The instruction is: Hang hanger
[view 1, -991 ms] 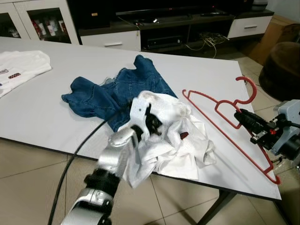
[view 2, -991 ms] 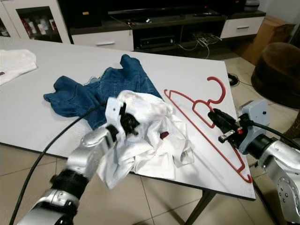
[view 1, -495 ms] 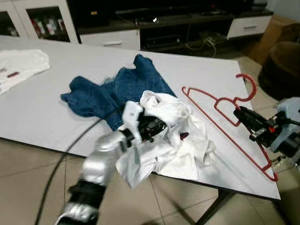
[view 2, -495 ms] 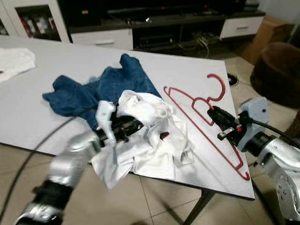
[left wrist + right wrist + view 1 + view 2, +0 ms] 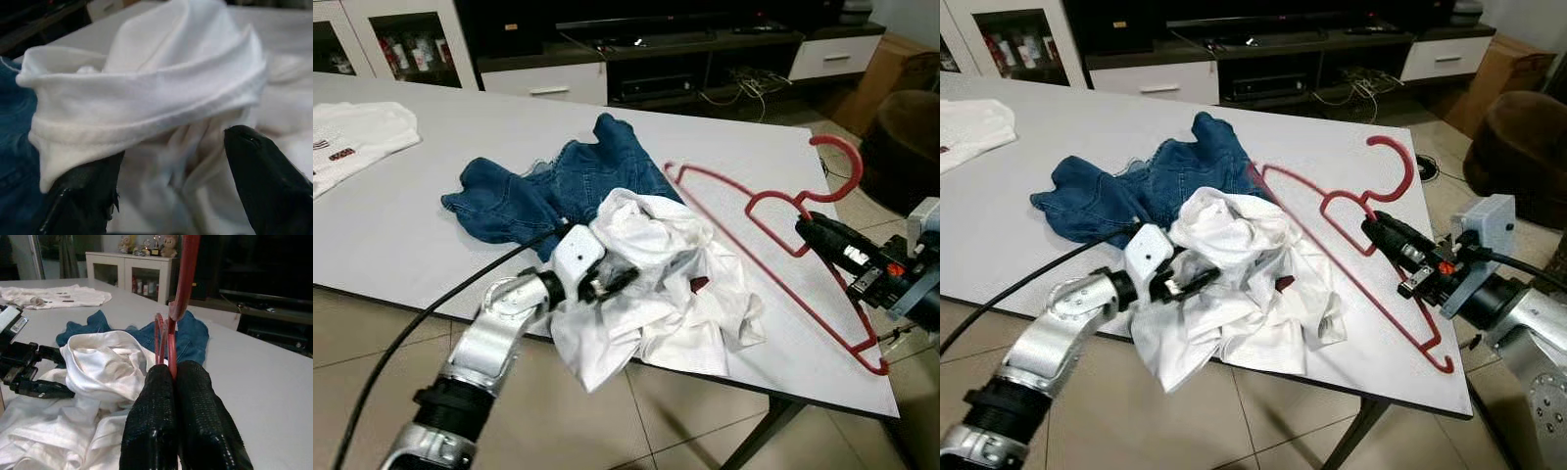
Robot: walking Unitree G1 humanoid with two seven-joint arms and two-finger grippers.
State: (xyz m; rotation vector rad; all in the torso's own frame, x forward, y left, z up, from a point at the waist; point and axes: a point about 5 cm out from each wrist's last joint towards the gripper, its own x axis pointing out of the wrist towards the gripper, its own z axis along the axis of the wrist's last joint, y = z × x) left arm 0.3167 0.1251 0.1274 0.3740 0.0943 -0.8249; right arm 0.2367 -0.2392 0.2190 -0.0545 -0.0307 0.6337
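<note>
A crumpled white garment (image 5: 680, 279) lies at the table's near edge, partly over blue jeans (image 5: 533, 191). My left gripper (image 5: 615, 281) sits at the garment's near-left side, open. In the left wrist view its fingers (image 5: 264, 181) stand apart in front of a thick white fold (image 5: 146, 98). My right gripper (image 5: 806, 231) is shut on a red hanger (image 5: 1393, 143) just below the hook. The hanger is tilted up off the table, its long arm reaching across toward the jeans. In the right wrist view the hanger (image 5: 186, 279) rises from between the closed fingers (image 5: 193, 406).
The white table (image 5: 391, 245) carries a folded white T-shirt (image 5: 352, 137) at far left. A dark TV cabinet (image 5: 636, 49) stands behind, and a brown pouf (image 5: 901, 137) sits on the floor to the right. A black cable trails from my left arm.
My right gripper has lifted the hanger, and its far end has swung left toward the jeans. My left gripper has shifted sideways and turned at the garment's near-left side.
</note>
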